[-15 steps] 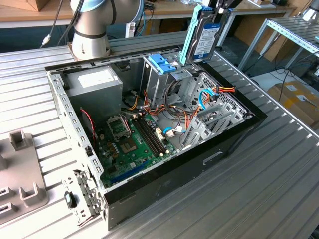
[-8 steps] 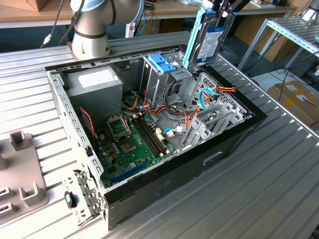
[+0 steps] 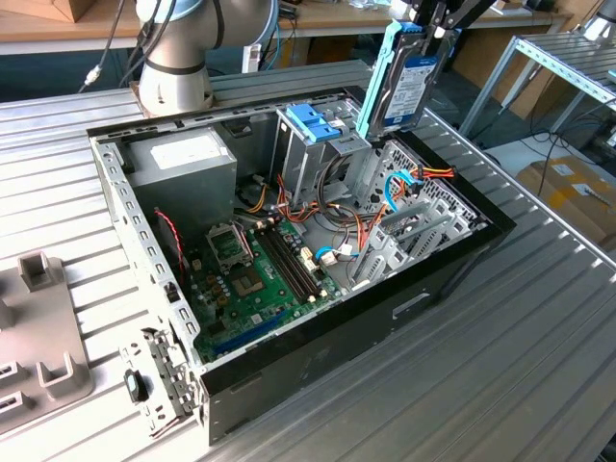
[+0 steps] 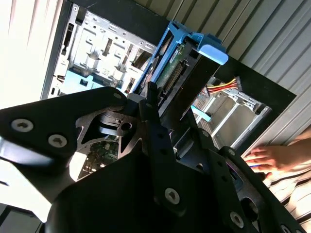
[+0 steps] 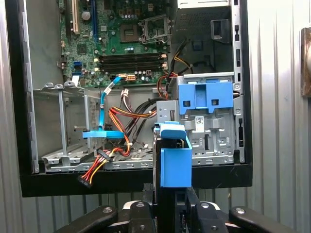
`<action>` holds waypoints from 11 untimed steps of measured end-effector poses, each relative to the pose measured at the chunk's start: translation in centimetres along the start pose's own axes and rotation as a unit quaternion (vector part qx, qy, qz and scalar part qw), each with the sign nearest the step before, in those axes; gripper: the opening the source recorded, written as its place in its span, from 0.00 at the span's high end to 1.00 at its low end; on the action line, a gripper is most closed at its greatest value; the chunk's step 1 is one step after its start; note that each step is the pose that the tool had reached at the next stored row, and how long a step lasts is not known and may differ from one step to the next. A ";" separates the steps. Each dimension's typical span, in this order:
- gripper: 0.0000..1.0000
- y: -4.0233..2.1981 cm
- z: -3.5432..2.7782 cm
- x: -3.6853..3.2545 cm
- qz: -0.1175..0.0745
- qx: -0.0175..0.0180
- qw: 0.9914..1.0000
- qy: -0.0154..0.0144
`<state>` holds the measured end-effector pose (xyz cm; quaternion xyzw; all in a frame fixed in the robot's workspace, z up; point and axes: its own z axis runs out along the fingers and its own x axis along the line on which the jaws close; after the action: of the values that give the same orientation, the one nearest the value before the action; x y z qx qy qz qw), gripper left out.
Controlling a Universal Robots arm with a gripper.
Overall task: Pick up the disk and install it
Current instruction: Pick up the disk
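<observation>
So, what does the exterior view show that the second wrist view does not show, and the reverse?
The exterior view adds the arm's base, the power supply and grey fixtures on the table. The second wrist view adds a person's fingers resting beside the case. Both show the disk held upright by the hand above the open case, and the red-and-yellow cable.

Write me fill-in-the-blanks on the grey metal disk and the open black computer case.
1. The gripper is ____ on the flat grey metal disk with light-blue plastic rails.
2. The disk hangs ____ the open black computer case.
3. The plastic latch atop the grey metal cage is ____.
Missing: shut; above; blue.
</observation>
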<state>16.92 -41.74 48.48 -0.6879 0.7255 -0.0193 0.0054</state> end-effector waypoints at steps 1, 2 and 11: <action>0.65 0.00 0.00 0.00 0.000 0.000 1.000 0.000; 0.65 0.04 0.00 0.03 0.000 0.000 1.000 0.000; 0.65 2.47 -0.06 0.45 0.000 0.000 1.000 0.000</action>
<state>14.42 -42.06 48.47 -0.6880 0.7255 -0.0195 0.0055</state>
